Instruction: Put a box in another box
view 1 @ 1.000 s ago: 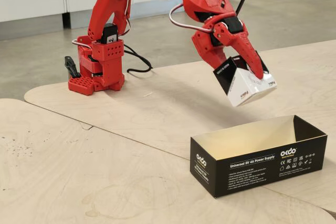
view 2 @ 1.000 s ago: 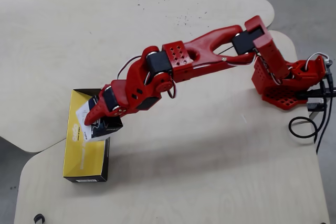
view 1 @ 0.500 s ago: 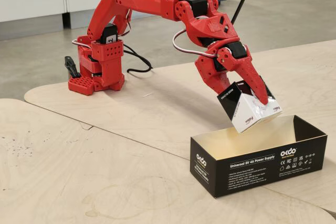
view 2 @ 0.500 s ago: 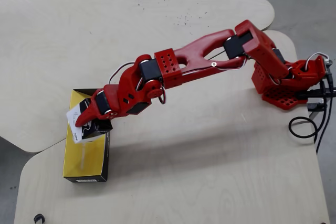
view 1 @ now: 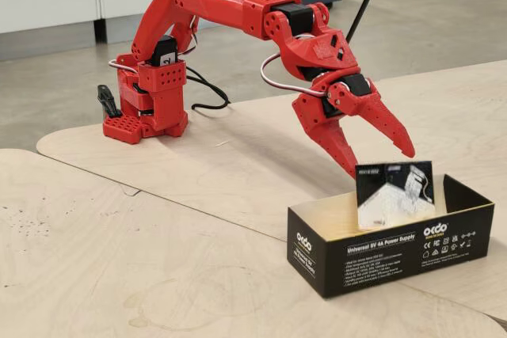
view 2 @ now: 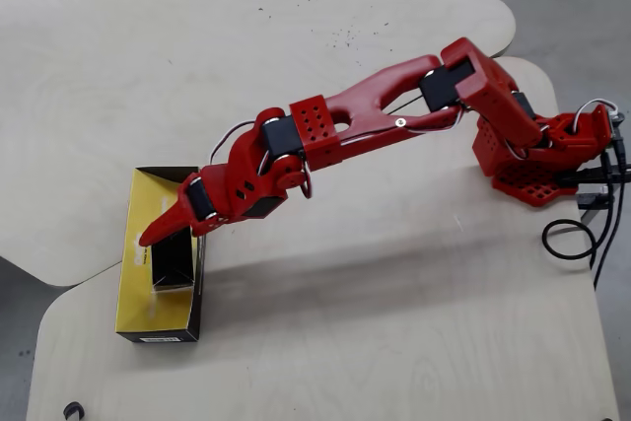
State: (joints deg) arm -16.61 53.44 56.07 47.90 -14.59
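Inside another box, the box has dropped from hand.

The long black box carries a white "okdo" logo twice on its outer walls in the fixed view: once near the right end of the long side and once on the short end face. The long side also reads "Universal 5V 4A Power Supply" in white, with smaller lines and a row of compliance symbols that are too fine to read. A black motor on the red arm base bears the numeral "2".
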